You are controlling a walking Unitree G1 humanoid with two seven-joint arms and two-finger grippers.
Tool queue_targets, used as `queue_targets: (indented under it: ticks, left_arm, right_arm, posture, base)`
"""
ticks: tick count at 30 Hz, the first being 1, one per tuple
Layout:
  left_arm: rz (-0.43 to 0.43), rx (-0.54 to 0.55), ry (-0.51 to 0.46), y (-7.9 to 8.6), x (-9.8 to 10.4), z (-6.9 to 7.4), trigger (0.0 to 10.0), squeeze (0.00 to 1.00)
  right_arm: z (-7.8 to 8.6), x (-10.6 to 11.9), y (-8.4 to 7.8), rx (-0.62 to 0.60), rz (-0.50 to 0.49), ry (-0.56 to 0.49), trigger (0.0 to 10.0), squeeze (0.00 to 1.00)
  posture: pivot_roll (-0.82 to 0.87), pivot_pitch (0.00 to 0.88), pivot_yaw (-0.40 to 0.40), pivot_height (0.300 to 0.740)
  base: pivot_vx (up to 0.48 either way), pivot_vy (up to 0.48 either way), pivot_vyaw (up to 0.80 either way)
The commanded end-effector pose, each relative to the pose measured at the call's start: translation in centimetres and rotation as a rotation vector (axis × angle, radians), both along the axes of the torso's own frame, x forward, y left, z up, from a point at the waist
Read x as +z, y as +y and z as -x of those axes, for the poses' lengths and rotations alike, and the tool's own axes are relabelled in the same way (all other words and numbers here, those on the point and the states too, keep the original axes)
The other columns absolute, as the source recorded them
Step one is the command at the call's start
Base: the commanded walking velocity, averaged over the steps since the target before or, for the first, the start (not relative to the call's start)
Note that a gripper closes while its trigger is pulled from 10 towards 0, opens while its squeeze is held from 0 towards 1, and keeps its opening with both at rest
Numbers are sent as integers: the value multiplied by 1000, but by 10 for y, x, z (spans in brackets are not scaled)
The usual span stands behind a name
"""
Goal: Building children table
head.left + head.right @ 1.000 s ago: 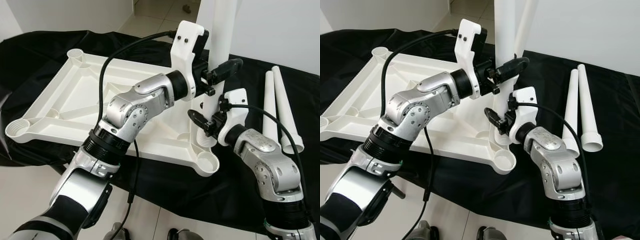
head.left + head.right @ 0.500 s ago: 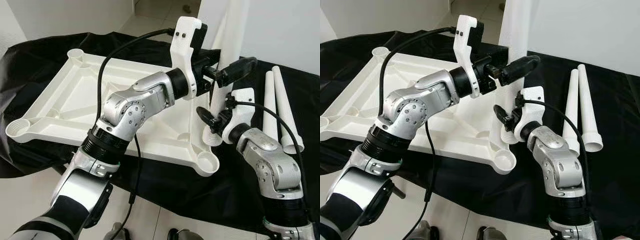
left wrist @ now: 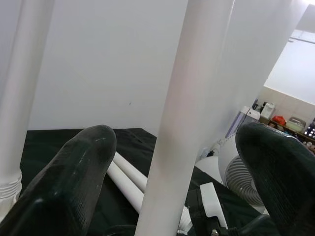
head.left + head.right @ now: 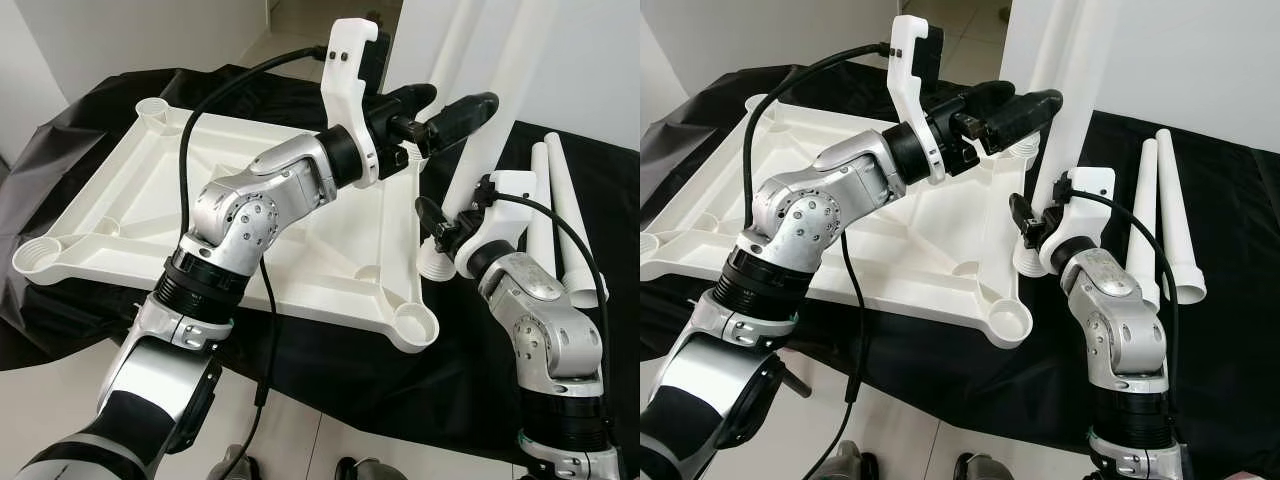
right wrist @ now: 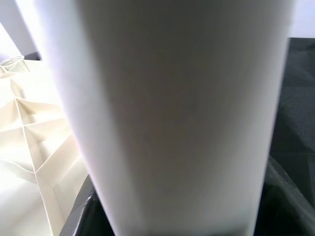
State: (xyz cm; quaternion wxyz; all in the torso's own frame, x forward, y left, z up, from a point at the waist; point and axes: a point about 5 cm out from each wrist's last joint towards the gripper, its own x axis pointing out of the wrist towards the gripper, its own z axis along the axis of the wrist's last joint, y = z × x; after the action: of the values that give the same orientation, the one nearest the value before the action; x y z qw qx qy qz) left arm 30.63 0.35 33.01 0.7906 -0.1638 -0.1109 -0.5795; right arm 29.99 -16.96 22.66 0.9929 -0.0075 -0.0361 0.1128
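Observation:
The white table top (image 4: 150, 190) lies upside down on a black cloth. My right gripper (image 4: 440, 225) is shut on the lower part of a white table leg (image 4: 458, 175), just above its threaded end. The leg leans upward, and its threaded end (image 4: 437, 265) hangs just off the table top's right edge, above the cloth. My left gripper (image 4: 462, 97) is higher up the same leg. In the left wrist view its black fingers (image 3: 83, 167) stand open, with the leg (image 3: 182, 123) running between them untouched. Another leg (image 3: 12, 98) rises beside it.
Two loose white legs (image 4: 545, 215) (image 4: 572, 225) lie side by side on the cloth to the right. The front right corner socket (image 4: 413, 325) and front left corner socket (image 4: 38, 262) are open. Pale floor runs along the near side of the cloth.
The right gripper has carried the leg's lower end rightward, from the table top to beyond its edge, and the leg now leans. The left gripper has let go of it and risen.

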Motion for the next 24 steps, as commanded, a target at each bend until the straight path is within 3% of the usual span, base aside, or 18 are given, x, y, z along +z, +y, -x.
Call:
queue_targets:
  ticks: [1, 24]
  left_arm:
    - [-5, -178, -69, -3, 0, 10, 10000, 0]
    - [-5, -174, -65, -2, 0, 10, 10000, 0]
  right_arm:
    - [-1, 3, -2, -6, -5, -18, 10000, 0]
    - [-2, 4, -2, -17, -8, -32, 10000, 0]
  posture:
    - [40, 100, -25, 740]
    - [42, 109, -23, 740]
  base:
    - [0, 0, 0]
    - [0, 0, 0]
